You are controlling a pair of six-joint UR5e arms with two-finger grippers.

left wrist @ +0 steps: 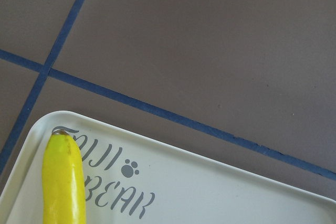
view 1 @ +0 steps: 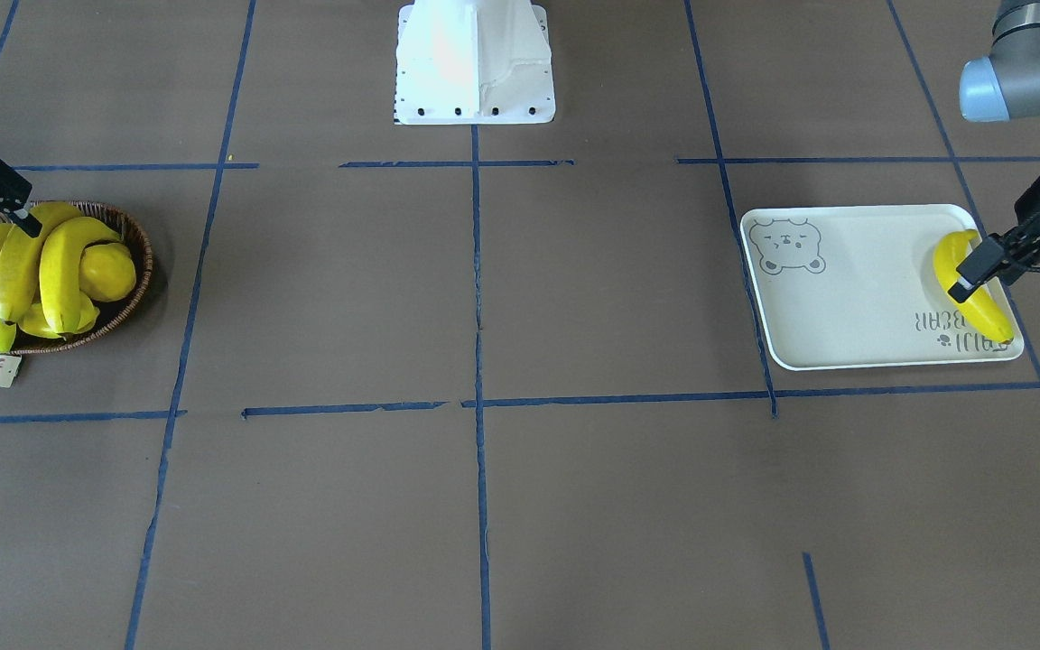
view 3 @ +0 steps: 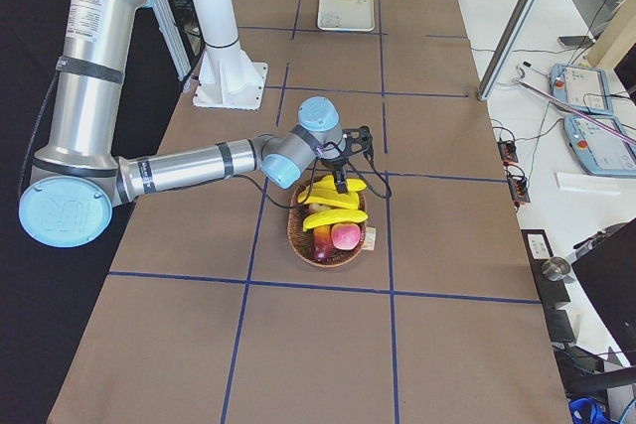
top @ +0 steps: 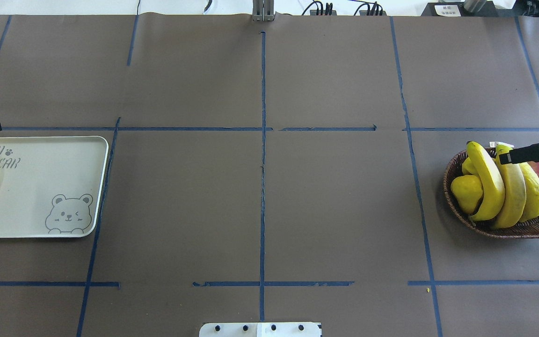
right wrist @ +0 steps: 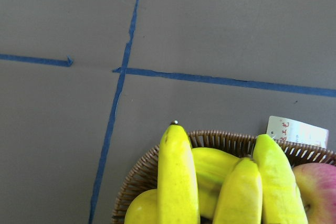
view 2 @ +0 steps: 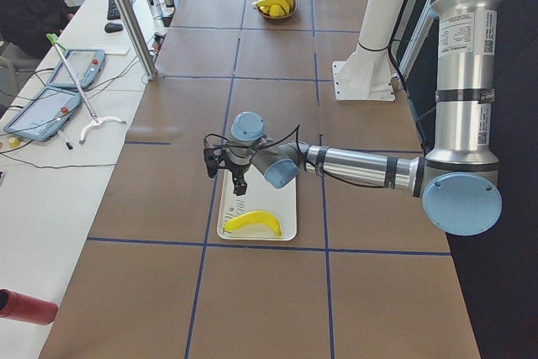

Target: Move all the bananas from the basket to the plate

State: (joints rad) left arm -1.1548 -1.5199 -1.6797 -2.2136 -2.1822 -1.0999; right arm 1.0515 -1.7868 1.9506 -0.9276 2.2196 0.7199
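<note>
Shallow oval dark-brown wicker basket (top: 508, 231) holds three long, curved, smooth yellow bananas (top: 508, 192) among other fruit (top: 467, 192). Right claw (top: 529, 153) hovers over them; it is wide open. Rectangular cream-white plate (top: 40, 187) on brown counter (top: 260, 187) holds one banana (view 1: 994, 316). Left claw (view 1: 971, 275) sits just above it, apparently open and empty.

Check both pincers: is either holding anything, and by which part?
Apparently nothing. The left pincer hangs above the banana lying on the plate; the right pincer hangs above the bananas in the basket. Both jaws are open.
</note>
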